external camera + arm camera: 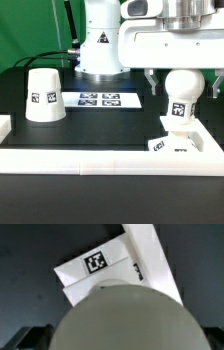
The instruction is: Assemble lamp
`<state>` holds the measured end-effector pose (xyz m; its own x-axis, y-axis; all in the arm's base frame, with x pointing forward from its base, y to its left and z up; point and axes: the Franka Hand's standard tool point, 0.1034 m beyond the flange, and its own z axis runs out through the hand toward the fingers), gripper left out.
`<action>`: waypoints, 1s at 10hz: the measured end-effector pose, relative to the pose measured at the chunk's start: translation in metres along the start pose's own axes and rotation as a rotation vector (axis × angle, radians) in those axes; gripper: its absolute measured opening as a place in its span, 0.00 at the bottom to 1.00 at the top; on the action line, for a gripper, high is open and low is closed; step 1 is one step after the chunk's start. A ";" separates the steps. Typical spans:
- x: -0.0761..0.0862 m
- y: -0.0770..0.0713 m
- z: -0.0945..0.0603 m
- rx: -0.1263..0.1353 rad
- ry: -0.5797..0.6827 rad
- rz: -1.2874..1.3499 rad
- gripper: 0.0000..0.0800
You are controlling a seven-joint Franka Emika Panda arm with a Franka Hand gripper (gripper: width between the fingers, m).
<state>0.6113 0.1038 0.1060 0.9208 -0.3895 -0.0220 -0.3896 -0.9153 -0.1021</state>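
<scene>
Bulb [181, 92] seated in base [172, 140], lower right; my gripper [180, 78] spread around it. Next I close on the bulb to turn it; the shade [43, 95] is upper left.

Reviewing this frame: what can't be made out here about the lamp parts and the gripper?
- Exterior view: the gripper stands open around the bulb; its fingers do not touch it.
- Exterior view: the base, its seat for the bulb hidden by the bulb.
- Wrist view: the bulb fills the lower middle of the picture, blurred, hiding the joint.
- Shade: absent from the wrist view.
</scene>
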 end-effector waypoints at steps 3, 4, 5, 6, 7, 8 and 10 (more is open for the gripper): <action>0.001 0.001 -0.001 -0.017 0.006 -0.269 0.87; 0.002 0.001 -0.002 -0.021 0.008 -0.362 0.87; 0.003 0.001 -0.003 -0.022 0.009 -0.426 0.87; 0.003 0.001 -0.004 -0.030 0.012 -0.529 0.87; 0.003 0.000 -0.004 -0.035 0.014 -0.579 0.87; 0.002 -0.001 -0.004 -0.041 0.013 -0.649 0.87; -0.001 -0.002 -0.002 -0.043 0.008 -0.763 0.87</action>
<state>0.6114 0.1054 0.1086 0.9349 0.3519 0.0461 0.3539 -0.9340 -0.0478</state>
